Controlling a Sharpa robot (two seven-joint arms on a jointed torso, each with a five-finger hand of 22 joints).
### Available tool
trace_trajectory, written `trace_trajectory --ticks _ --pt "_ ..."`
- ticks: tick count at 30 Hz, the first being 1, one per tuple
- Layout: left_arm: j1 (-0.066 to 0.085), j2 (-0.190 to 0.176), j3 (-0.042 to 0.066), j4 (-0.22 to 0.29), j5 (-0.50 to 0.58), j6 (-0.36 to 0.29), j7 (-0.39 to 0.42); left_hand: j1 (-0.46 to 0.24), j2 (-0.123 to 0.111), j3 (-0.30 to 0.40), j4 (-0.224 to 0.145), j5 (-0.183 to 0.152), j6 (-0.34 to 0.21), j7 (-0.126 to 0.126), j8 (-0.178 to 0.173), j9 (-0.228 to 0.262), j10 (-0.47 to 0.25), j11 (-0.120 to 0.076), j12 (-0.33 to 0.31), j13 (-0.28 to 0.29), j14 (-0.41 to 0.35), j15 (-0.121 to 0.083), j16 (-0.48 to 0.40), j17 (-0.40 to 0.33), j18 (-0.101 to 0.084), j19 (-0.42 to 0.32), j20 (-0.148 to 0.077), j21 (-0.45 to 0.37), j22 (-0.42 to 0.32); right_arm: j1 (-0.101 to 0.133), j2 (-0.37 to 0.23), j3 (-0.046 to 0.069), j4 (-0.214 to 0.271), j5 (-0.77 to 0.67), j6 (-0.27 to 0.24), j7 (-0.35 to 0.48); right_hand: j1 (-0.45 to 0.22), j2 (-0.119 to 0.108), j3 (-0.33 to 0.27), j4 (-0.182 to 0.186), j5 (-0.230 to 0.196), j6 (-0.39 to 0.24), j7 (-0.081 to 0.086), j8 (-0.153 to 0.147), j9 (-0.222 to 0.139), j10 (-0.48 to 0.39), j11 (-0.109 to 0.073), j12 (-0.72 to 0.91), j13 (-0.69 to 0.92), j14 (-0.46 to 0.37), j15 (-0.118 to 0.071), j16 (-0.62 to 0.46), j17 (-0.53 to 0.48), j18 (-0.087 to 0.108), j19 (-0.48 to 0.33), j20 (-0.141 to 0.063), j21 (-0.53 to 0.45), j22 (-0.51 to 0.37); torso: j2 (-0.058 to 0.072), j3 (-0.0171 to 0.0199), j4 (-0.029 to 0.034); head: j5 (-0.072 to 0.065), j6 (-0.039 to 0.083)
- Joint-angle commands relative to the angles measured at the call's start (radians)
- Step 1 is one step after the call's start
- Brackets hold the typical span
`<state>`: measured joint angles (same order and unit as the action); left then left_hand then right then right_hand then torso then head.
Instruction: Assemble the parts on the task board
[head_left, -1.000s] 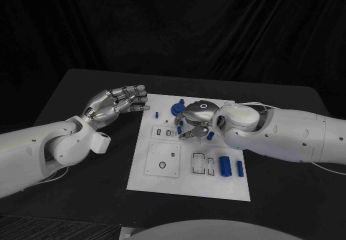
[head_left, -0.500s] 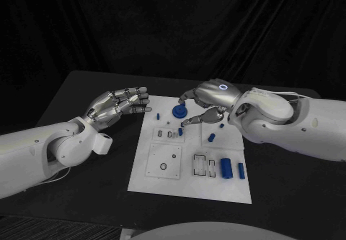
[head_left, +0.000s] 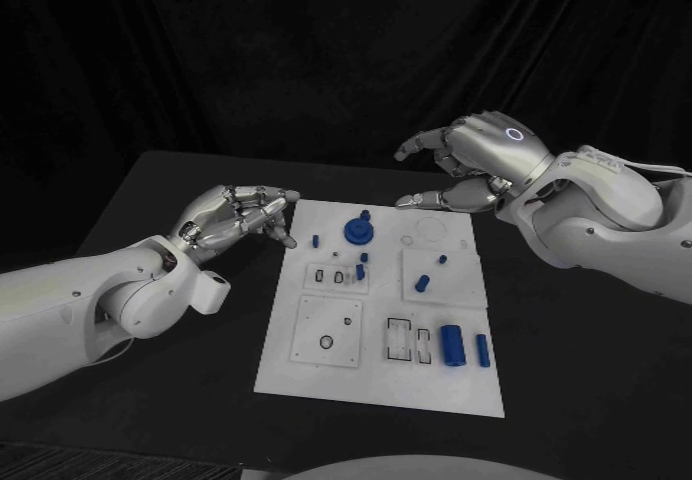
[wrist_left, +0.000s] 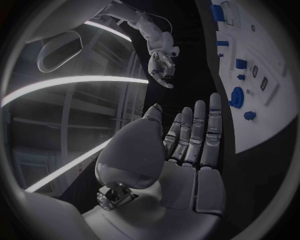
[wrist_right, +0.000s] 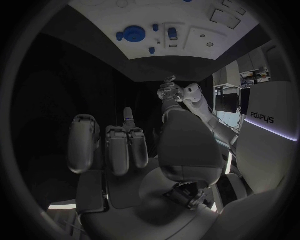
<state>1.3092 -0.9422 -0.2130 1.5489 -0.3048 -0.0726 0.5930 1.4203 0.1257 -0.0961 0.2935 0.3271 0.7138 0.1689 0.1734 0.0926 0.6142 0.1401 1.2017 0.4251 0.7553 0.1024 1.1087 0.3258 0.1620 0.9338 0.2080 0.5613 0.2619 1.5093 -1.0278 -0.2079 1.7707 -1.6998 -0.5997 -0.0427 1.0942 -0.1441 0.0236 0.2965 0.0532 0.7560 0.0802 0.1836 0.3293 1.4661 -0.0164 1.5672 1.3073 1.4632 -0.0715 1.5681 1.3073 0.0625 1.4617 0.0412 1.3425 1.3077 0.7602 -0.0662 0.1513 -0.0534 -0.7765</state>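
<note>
Black table (head_left: 159, 200) carries the white rectangular task board (head_left: 378, 385) at its middle, with small blue parts (head_left: 451, 345) on it. Right silver hand (head_left: 469, 165) hangs above the board's far edge, fingers loosely curled, empty. Left silver hand (head_left: 238, 215) hovers beside the board, fingers apart, empty.

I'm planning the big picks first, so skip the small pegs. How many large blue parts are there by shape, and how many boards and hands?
Blue cylinders lying side by side: 2
Round blue disc: 1
White task board: 1
Silver hands, left hand and right hand: 2
Total: 6
</note>
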Motion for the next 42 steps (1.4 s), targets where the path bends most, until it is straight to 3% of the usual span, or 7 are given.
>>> trace_trajectory --ticks 1,6,12,23,28,39,42 --pt "0.021 0.011 0.002 0.0 -0.268 -0.087 -0.163 -0.051 0.012 -0.035 -0.017 -0.074 0.02 0.008 0.079 0.024 0.423 -0.033 0.242 0.524 0.23 -0.031 0.252 0.359 0.014 0.057 -0.041 0.167 0.116 0.002 -0.005 0.0 -0.008 0.06 -0.006 0.007 -0.004 0.042 -0.004 -0.002 0.002 0.012 0.001 0.004 -0.003 0.105 0.008 0.004 0.263 0.108 0.004 0.003 0.263 -0.014 0.02 0.001 0.003 0.199 0.0 0.0057 -0.0084 0.003 0.016" --pt "0.056 0.032 0.002 -0.006 -0.438 -0.067 -0.338 -0.134 0.029 -0.115 -0.007 -0.188 0.019 -0.003 0.272 0.091 0.957 -0.033 0.369 1.146 0.815 -0.044 0.462 1.245 -0.082 0.272 -0.069 0.781 0.847 -0.002 -0.005 0.0 -0.023 0.091 0.039 -0.002 0.005 0.077 0.0 -0.006 0.034 0.023 0.003 0.004 -0.007 0.105 0.01 0.004 0.263 0.108 0.006 0.003 0.263 -0.012 0.017 0.004 -0.003 0.197 -0.001 0.0167 -0.0152 0.009 0.028" --pt "0.129 0.052 0.002 0.009 -0.566 0.018 -0.534 -0.177 0.036 -0.151 -0.014 -0.196 0.084 -0.034 0.359 0.139 0.957 -0.065 0.369 1.146 0.815 -0.074 0.462 1.245 -0.133 0.524 -0.068 0.965 1.187 -0.014 -0.009 0.0 -0.036 0.102 0.054 -0.011 0.019 0.093 -0.002 -0.006 0.064 0.035 0.003 0.004 -0.01 0.105 0.011 0.004 0.263 0.108 0.006 0.003 0.263 -0.012 0.017 0.005 -0.003 0.197 0.0 0.0369 -0.0232 0.003 0.035" --pt "0.266 0.143 0.002 0.004 -0.625 0.262 -0.848 -0.217 0.066 -0.159 -0.01 -0.171 0.244 -0.109 0.459 0.272 0.957 -0.134 0.369 1.146 0.815 -0.132 0.462 1.245 -0.147 0.585 -0.121 0.991 1.256 -0.036 0.002 0.0 -0.054 0.105 0.072 -0.028 0.033 0.115 -0.006 -0.007 0.11 0.047 0.003 0.003 -0.015 0.105 0.011 0.004 0.263 0.108 0.006 0.003 0.263 -0.012 0.017 0.005 -0.002 0.197 0.007 0.0737 -0.0433 0.029 0.028" --pt "0.278 0.203 0.002 -0.032 -0.628 0.35 -0.913 -0.214 0.072 -0.148 -0.008 -0.161 0.235 -0.106 0.396 0.27 0.957 -0.138 0.369 1.146 0.815 -0.141 0.462 1.245 -0.145 0.577 -0.133 0.987 1.248 -0.046 0.006 0.0 -0.06 0.106 0.083 -0.035 0.033 0.119 -0.007 -0.006 0.117 0.048 0.002 0.002 -0.016 0.105 0.01 0.004 0.263 0.108 0.006 0.003 0.263 -0.011 0.015 0.005 -0.007 0.195 0.01 0.0797 -0.0501 0.035 0.022" --pt "0.283 0.284 0.002 -0.088 -0.629 0.395 -0.905 -0.2 0.056 -0.1 -0.038 -0.174 -0.106 -0.017 -0.035 0.04 0.957 -0.073 0.369 1.146 0.815 -0.081 0.462 1.245 -0.135 0.537 -0.078 0.966 1.215 -0.072 0.015 0.0 -0.076 0.106 0.106 -0.049 0.033 0.127 -0.008 -0.006 0.123 0.05 0.003 0.002 -0.017 0.105 0.01 0.004 0.263 0.108 0.006 0.003 0.263 -0.01 0.014 0.005 -0.01 0.194 0.008 0.1002 -0.0623 0.049 0.01" --pt "0.283 0.29 0.002 -0.091 -0.63 0.401 -0.908 -0.209 0.053 -0.098 -0.034 -0.173 0.074 -0.004 0.021 0.072 0.957 -0.051 0.369 1.146 0.815 -0.068 0.462 1.245 -0.137 0.541 -0.069 0.967 1.219 -0.075 0.014 0.0 -0.076 0.106 0.105 -0.051 0.034 0.128 -0.008 -0.007 0.125 0.05 0.003 0.001 -0.018 0.105 0.01 0.004 0.263 0.108 0.006 0.003 0.263 -0.01 0.014 0.005 -0.011 0.194 0.008 0.1046 -0.0651 0.052 0.007"
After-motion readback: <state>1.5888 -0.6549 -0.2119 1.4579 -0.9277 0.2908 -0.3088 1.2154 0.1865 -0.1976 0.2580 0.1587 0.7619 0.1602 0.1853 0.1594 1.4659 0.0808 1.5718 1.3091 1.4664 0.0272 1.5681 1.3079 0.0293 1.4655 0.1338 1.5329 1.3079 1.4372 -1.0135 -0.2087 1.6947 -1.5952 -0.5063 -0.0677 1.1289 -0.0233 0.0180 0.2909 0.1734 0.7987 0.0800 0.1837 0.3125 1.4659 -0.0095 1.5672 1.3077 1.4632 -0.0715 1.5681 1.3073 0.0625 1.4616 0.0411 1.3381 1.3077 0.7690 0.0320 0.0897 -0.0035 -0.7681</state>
